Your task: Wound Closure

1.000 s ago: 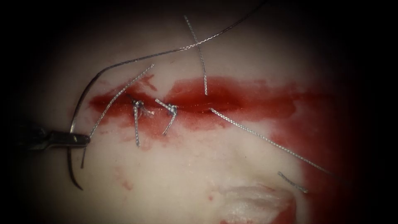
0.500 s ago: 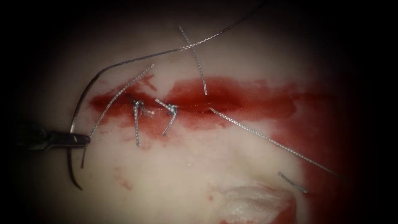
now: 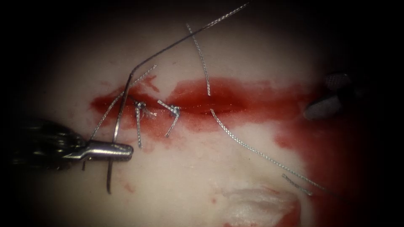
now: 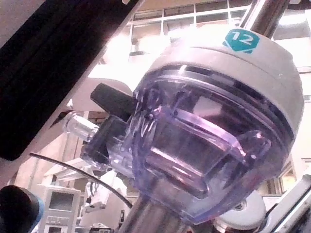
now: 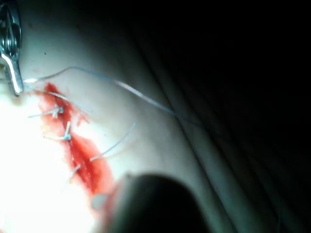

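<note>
L pincer (image 3: 122, 150) clamped on needle (image 3: 114, 143) mid-curve, needle upright, tip down, off tissue (image 3: 189, 176); R pincer (image 3: 326, 98) open, empty

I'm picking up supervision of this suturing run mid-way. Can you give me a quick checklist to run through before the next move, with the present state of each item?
1. Needle gripped: ok, the left tool is shut on it near the middle of its curve.
2. Needle free of the tissue: ok, it lies over the cut's left end, not in the tissue.
3. Thread trails freely from the needle: ok.
4. Right tool holds nothing: ok, beside the cut's right end; jaws open.
5. Two knots hold: ok.
</note>
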`<state>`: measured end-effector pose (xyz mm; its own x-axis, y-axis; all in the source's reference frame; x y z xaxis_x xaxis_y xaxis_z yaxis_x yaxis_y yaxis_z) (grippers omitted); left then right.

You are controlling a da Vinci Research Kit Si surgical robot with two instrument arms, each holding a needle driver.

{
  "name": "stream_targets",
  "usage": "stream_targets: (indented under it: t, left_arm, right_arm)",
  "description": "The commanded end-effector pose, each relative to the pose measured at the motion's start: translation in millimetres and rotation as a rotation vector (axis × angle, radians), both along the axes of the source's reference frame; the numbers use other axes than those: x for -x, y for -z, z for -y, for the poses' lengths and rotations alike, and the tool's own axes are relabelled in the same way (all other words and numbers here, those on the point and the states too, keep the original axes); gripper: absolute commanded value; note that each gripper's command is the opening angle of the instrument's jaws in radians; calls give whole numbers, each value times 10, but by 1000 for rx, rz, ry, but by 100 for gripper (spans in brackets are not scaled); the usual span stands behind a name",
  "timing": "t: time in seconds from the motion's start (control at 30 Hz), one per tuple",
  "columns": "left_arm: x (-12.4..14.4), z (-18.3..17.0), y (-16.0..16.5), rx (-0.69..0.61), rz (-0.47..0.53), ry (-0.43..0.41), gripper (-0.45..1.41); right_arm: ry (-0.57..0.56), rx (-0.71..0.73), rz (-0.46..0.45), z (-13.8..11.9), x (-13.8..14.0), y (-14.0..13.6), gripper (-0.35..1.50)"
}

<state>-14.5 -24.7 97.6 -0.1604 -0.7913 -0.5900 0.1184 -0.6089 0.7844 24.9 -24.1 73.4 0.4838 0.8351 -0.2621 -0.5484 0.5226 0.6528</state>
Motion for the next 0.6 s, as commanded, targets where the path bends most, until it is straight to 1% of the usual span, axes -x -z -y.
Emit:
stream_targets:
  t: [0.03,0.07,0.1,0.13,0.2,0.23,0.27,0.33,0.37,0.4,0.43,0.47,0.53,0.6]
  left_arm:
    - [12,-9,0,12,72,9,-45]
    - [14,-8,-1,9,98,14,-45]
    - [20,-7,-4,23,138,26,-45]
    - [25,-6,-6,34,170,33,-45]
    - [32,-6,-11,46,208,49,-45]
    - [36,-6,-13,53,223,61,-45]
    - [38,-6,-15,58,236,73,-45]
    - [41,-6,-19,66,255,80,-45]
    - [41,-6,-22,69,261,78,-45]
    - [39,-7,-23,76,260,86,-45]
    - [38,-8,-23,76,259,90,-45]
    - [38,-8,-23,76,259,90,-45]
    - [35,-10,-25,94,242,108,-45]
    - [34,-10,-27,107,230,108,-45]
  right_arm:
    - [-62,-11,-66,-11,-26,-6,66]
    - [-109,-18,-107,-11,-34,-11,44]
    - [-163,-22,-162,-8,-41,-16,49]
    - [-209,-25,-204,-6,-47,-20,71]
    - [-261,3,-297,2,-58,-29,69]
    - [-286,-7,-340,6,-64,-33,78]
    - [-302,-29,-378,9,-69,-35,83]
    - [-306,-78,-445,14,-83,-39,84]
    - [-297,-125,-502,18,-94,-37,79]
    - [-313,-142,-526,20,-103,-33,81]
    - [-320,-149,-536,20,-106,-31,69]
    - [-320,-149,-536,20,-106,-31,69]
    - [-323,-169,-543,21,-112,-20,34]
    - [-323,-176,-544,21,-112,-15,24]
